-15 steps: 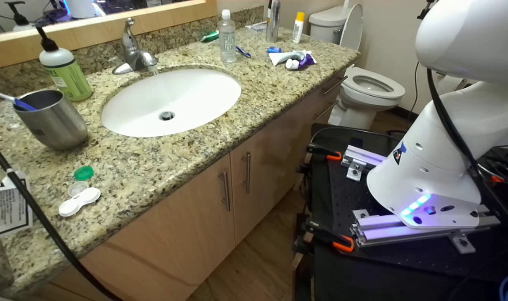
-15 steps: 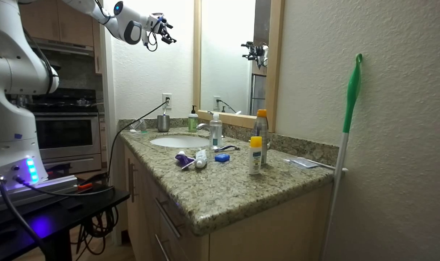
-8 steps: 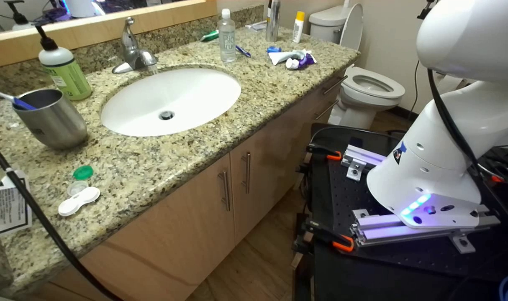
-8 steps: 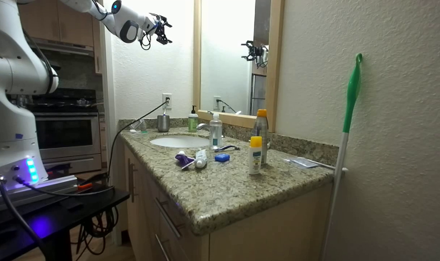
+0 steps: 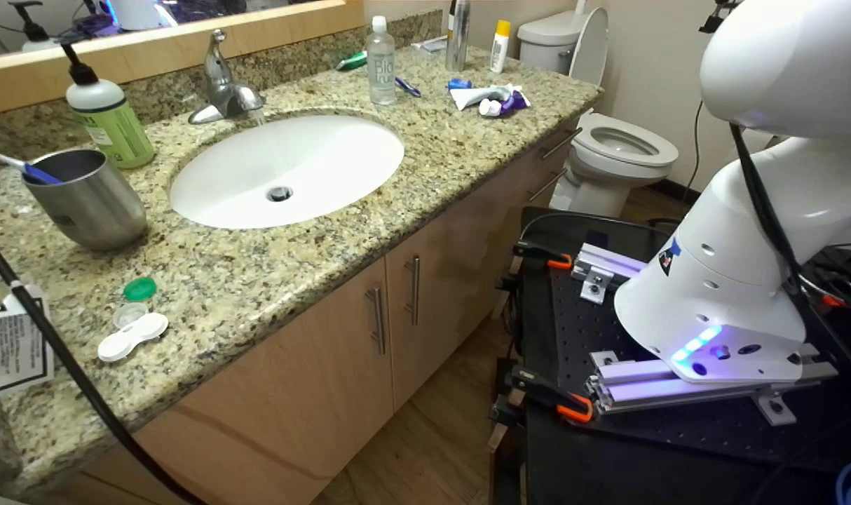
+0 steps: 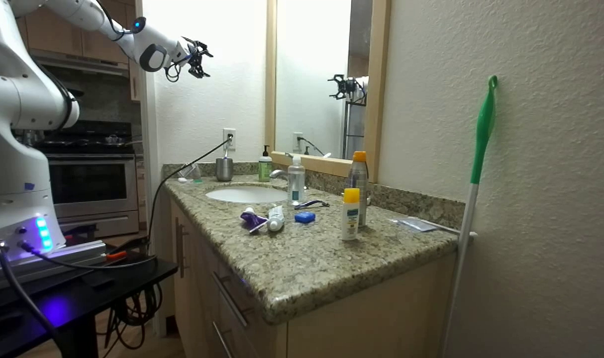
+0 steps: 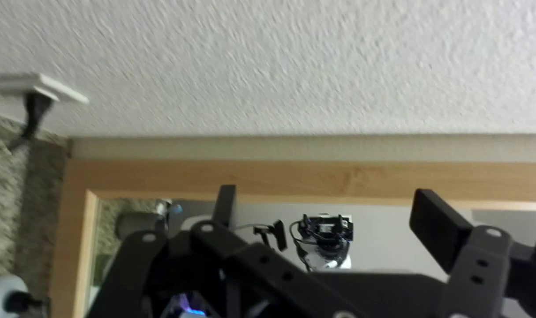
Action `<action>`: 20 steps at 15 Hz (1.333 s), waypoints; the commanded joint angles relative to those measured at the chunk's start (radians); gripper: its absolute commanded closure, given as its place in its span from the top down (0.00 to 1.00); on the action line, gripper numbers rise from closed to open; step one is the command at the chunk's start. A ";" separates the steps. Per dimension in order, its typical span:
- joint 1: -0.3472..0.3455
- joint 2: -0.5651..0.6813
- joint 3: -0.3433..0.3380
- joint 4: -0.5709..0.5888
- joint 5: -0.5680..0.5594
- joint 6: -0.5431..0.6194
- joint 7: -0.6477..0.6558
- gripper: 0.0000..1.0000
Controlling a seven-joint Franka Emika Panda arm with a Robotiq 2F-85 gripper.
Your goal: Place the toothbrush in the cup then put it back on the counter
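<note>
Away from the cup [image 6: 224, 170], the empty gripper [image 6: 210, 65] gapes wide.

Stands in both exterior views on a white, smooth, tapering base [image 5: 720, 301]. In an exterior view, slants towards four o'clock along a white, rounded forearm [image 6: 83, 14], then nearer three at a white, bulbous wrist [image 6: 166, 44], with a black, angular, two-fingered gripper [image 6: 207, 64] spread wide at about half past ten. In the wrist view, splays blocky black fingertips [image 7: 440, 234] near half past seven and four o'clock.
</note>
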State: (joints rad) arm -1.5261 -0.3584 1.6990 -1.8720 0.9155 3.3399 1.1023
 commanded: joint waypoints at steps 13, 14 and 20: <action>0.411 -0.305 -0.315 -0.317 0.354 -0.103 0.328 1.00; 0.395 -0.301 -0.336 -0.314 0.348 -0.146 0.345 1.00; 0.423 -0.025 -0.595 -0.260 0.409 -0.258 0.254 1.00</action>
State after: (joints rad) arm -1.1386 -0.5673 1.2056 -2.1872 1.2748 3.1079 1.4658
